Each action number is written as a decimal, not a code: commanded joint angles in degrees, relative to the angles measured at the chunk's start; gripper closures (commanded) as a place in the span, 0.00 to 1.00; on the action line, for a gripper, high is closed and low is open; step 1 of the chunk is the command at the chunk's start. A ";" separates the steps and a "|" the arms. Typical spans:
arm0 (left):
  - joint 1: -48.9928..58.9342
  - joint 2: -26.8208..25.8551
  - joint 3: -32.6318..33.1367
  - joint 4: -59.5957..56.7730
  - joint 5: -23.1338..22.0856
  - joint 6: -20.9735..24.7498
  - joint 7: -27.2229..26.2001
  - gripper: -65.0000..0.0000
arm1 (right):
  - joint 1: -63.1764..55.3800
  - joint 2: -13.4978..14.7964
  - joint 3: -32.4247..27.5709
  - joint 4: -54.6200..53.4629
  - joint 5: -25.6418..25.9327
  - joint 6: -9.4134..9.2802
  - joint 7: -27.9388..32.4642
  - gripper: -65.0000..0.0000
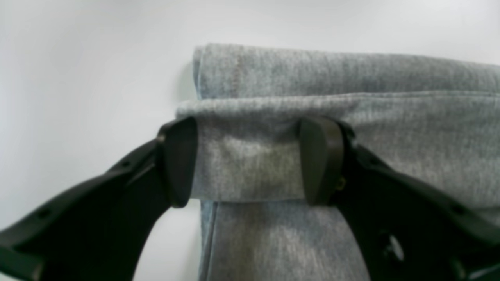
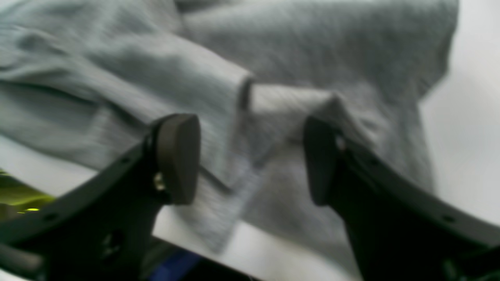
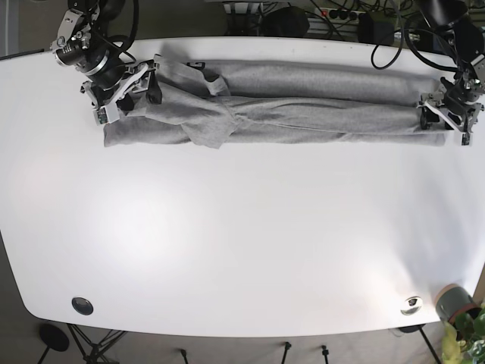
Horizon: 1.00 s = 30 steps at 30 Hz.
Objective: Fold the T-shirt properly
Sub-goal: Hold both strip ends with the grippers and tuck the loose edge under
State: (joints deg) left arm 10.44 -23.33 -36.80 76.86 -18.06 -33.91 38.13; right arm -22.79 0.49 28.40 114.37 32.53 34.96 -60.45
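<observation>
The grey T-shirt lies along the back of the white table, folded lengthwise into a long narrow strip. My left gripper sits at the strip's right end. In the left wrist view this gripper is open, its pads straddling a folded layer of the T-shirt at the cloth's corner. My right gripper is at the rumpled left end. Seen from the right wrist, it is open over a bunched sleeve of the T-shirt, one pad on each side of a raised crease.
Cables and dark equipment crowd the table's far edge. A black round disc and a silver one sit near the front corners. A potted plant stands off the front right corner.
</observation>
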 commanded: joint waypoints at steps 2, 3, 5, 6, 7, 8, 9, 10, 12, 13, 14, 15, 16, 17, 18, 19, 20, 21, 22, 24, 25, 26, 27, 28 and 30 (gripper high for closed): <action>-1.69 -1.50 -0.79 3.54 -0.79 0.02 -0.72 0.43 | 0.68 0.61 -0.14 1.28 5.14 0.42 1.15 0.50; -1.78 -1.50 -0.79 4.68 -0.79 0.02 -0.55 0.43 | 1.38 0.61 -0.23 1.28 6.10 0.42 1.15 0.52; -1.60 -1.33 -0.79 7.49 -0.79 0.02 -0.46 0.43 | 2.70 0.70 -0.40 1.11 7.25 0.42 1.15 0.55; -1.60 -1.24 -0.79 8.37 -0.79 0.02 -0.37 0.43 | 3.40 0.70 -0.49 1.02 7.25 0.42 1.15 0.56; -1.60 -1.15 -0.52 9.51 -0.79 0.02 -0.37 0.43 | 4.37 0.70 -0.75 0.84 7.33 0.42 0.97 0.57; -1.51 -1.06 -0.43 10.30 -0.79 0.02 -0.37 0.43 | 5.25 0.61 -1.72 0.84 7.16 0.42 0.97 0.57; -1.51 -0.54 -0.26 10.83 -0.79 0.02 -0.37 0.43 | 5.77 0.61 -3.13 0.75 7.16 0.25 0.97 0.58; -1.51 -0.18 -0.08 11.01 -0.79 0.02 -0.37 0.43 | 6.21 0.61 -4.45 0.75 7.07 0.07 0.97 0.59; -1.51 0.17 0.62 11.18 -0.79 0.02 -0.37 0.43 | 7.01 0.61 -6.82 0.75 7.07 -0.02 0.97 0.61; -1.51 0.34 1.06 11.18 -0.70 0.02 -0.37 0.43 | 7.01 0.61 -7.79 0.67 6.98 -0.02 0.97 0.63; -1.51 0.43 1.59 11.18 -0.62 0.02 -0.37 0.43 | 7.53 0.61 -8.84 0.14 6.98 -0.02 0.97 0.65; -1.51 0.43 1.94 11.18 -0.62 0.02 -0.37 0.43 | 7.88 0.61 -9.28 -0.56 6.98 -0.02 0.97 0.67; -1.34 0.52 2.20 11.10 -0.62 0.02 -0.37 0.43 | 8.06 0.61 -9.81 -1.27 6.98 -0.10 0.97 0.69; -0.55 0.52 2.47 10.83 -0.62 0.02 -0.37 0.43 | 8.24 0.61 -10.34 -2.67 6.98 -0.10 0.97 0.71; -0.02 0.52 2.55 10.74 -0.62 0.02 -0.46 0.43 | 8.32 0.61 -10.69 -4.08 6.98 -0.10 0.97 0.73; 0.33 0.52 2.64 10.74 -0.62 0.02 -0.55 0.43 | 8.41 0.61 -10.78 -5.22 6.98 -0.10 0.97 0.75; 0.68 0.52 2.64 10.74 -0.62 0.02 -0.55 0.43 | 8.50 0.61 -10.78 -7.07 6.98 -0.10 1.06 0.78; 0.77 0.52 2.64 10.66 -0.62 0.02 -0.63 0.43 | 8.59 0.61 -10.78 -8.74 6.89 -0.10 1.24 0.79; 0.86 0.52 2.64 10.30 -0.53 0.02 -0.63 0.43 | 8.59 0.70 -10.69 -10.23 6.89 -0.10 1.50 0.80; 0.86 0.52 2.64 8.90 -0.53 0.02 -0.81 0.43 | 8.32 1.93 -10.69 -12.34 6.37 -0.10 2.91 0.81; 0.86 0.43 2.55 7.76 -0.53 0.02 -0.81 0.43 | 8.06 2.45 -10.78 -13.14 5.84 -0.10 3.87 0.81; 0.86 0.43 2.55 6.44 -0.53 0.02 -0.90 0.43 | 7.80 2.72 -10.78 -13.75 5.05 -0.10 4.58 0.81; 0.86 0.26 2.55 5.12 -0.53 0.02 -0.90 0.43 | 7.18 3.16 -10.78 -14.37 4.26 -0.10 5.28 0.81; 0.77 0.17 2.55 4.06 -0.53 0.02 -0.99 0.43 | 6.83 3.33 -10.78 -14.72 3.47 -0.02 5.81 0.81; 0.68 -0.27 2.55 2.04 -0.53 0.02 -1.16 0.43 | 6.04 4.65 -10.60 -15.42 1.27 0.25 7.39 0.81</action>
State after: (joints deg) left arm 11.46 -21.98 -33.80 78.98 -18.09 -33.91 37.91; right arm -16.47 3.86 17.67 98.61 34.17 34.57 -55.02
